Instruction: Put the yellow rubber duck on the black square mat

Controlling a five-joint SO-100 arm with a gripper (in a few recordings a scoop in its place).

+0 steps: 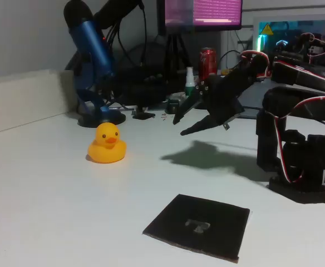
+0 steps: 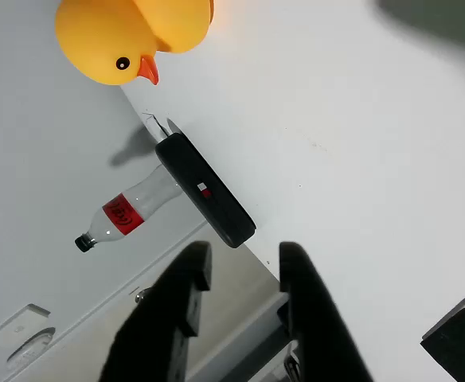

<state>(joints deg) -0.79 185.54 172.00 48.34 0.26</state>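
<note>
Nearest the camera in the fixed view lies the thin black square mat [image 1: 198,225], flat on the white table [image 1: 51,211], a pale grey T-like mark at its centre and nothing on it. So the job is hardly begun: grasp, carry and drop are all still to come, by my reading.

Over to the left and farther back sits the small glossy yellow rubber duck [image 1: 107,144], upright, round head over rounded body, orange beak facing the camera, black dot eyes. It stands well apart from the mat. The wrist view catches it too [image 2: 133,36], beak and one eye plain, at the top edge.

Moving right, the black two-finger gripper [image 1: 180,125] hangs above the table, fingers spread and holding nothing, pointing left towards the duck but not touching it. Its shadow lies on the table beneath.
</note>
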